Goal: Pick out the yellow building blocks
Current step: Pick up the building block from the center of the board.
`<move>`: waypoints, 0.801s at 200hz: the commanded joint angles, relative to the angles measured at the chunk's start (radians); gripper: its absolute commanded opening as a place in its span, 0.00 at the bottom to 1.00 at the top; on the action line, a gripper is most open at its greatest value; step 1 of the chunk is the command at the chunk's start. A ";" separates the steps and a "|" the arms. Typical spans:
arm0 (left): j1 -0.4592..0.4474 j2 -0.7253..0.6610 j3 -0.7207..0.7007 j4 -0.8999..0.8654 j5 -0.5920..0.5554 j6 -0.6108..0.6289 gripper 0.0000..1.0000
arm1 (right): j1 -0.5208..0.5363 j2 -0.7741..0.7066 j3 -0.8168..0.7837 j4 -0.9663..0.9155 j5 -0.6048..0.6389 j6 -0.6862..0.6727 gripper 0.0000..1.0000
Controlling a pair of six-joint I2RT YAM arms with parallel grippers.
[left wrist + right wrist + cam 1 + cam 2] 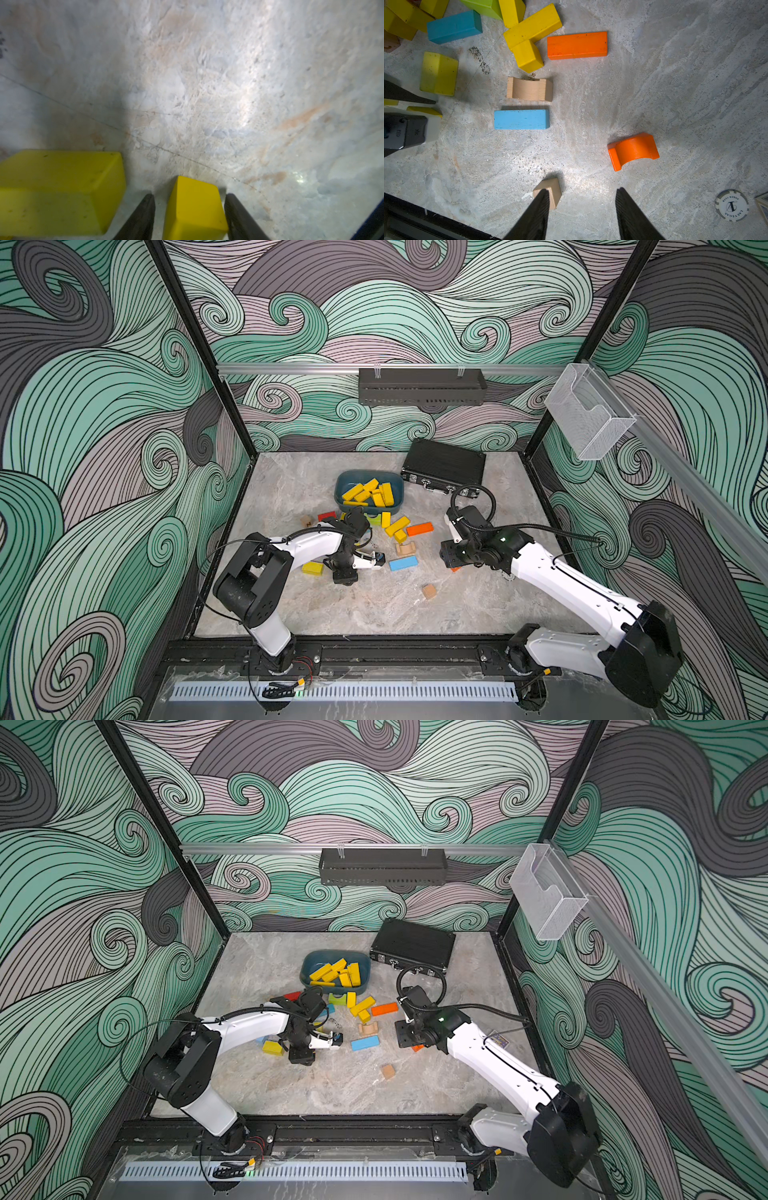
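A small yellow block (195, 207) lies on the table between the fingers of my left gripper (190, 196). One finger is against it and a thin gap shows at the other. A larger yellow block (60, 191) lies beside that gripper, and another (312, 568) lies behind it. In both top views the left gripper (380, 560) (337, 1039) is low and points straight down. Several yellow blocks (370, 491) fill the teal bowl (345, 481). A loose yellow cluster (397, 526) lies in front of the bowl. My right gripper (582, 189) hangs open and empty over the table.
Orange bar (419, 529), blue block (403, 563), wooden arch (405, 548), orange arch (633, 150), wooden cube (429, 591), lime-green arch (375, 519) and red block (327, 515) lie about. A black case (444, 468) stands behind. A poker chip (732, 205) lies to the right.
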 commanded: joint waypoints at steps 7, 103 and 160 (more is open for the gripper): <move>-0.011 0.019 0.025 -0.005 -0.015 -0.001 0.45 | 0.001 -0.015 -0.011 0.002 0.022 0.019 0.53; -0.015 -0.063 0.124 -0.173 0.044 -0.096 0.26 | 0.000 -0.007 -0.018 0.002 0.021 0.002 0.53; -0.014 -0.175 0.308 -0.305 0.083 -0.205 0.26 | -0.002 -0.016 -0.038 0.002 0.010 0.022 0.53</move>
